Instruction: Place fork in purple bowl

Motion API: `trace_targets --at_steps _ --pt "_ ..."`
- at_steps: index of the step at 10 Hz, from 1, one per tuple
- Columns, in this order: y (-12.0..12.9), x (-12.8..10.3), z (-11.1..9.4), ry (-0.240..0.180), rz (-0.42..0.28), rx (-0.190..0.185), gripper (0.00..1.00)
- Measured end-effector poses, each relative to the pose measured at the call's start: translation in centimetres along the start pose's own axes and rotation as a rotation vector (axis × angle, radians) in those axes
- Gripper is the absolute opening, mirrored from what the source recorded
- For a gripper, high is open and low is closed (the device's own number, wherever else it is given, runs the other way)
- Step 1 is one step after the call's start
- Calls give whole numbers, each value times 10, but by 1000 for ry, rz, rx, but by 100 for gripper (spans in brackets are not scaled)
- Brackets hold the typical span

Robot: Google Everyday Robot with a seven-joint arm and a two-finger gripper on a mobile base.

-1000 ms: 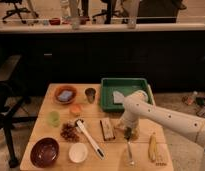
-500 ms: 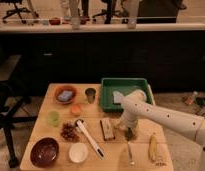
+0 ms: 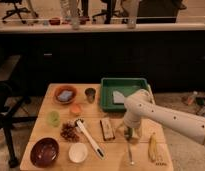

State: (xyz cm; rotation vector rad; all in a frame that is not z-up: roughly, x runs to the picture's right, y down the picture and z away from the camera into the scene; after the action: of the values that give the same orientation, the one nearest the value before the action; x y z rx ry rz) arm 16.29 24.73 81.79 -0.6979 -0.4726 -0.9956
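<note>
Jaws spread wide with nothing in them; we see the gripper (image 3: 130, 133) low over the front right part of the table (image 3: 114, 156). Green tray (image 3: 107, 98) sits just behind it. Purple bowl (image 3: 44, 151) is at the front left corner, well apart. Fork (image 3: 130, 153) lies flat on the wood just in front of the gripper.

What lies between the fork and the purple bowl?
Camera view: the small white bowl and white-handled utensil lie between fork and purple bowl; the tool hovers near the fork.
</note>
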Motion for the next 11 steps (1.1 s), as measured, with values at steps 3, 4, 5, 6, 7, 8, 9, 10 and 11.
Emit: trace_targets --at_steps 3,4,5,6,7,8,9,10,11 --pt "8 -30 9 -53 -35 -19 80" --pt "7 -34 10 -59 -44 -21 80" --pt "2 -42 12 -72 -70 -24 80" --pt "-6 -50 14 -82 -96 -23 80" --pt "-8 -53 14 -86 -108 -21 80" --pt "-10 -56 16 -96 -123 -17 80" --pt "-13 -59 18 -102 -140 -10 80" --pt "-14 -59 20 -104 -150 10 80" --pt "-12 -59 22 -110 -154 35 80"
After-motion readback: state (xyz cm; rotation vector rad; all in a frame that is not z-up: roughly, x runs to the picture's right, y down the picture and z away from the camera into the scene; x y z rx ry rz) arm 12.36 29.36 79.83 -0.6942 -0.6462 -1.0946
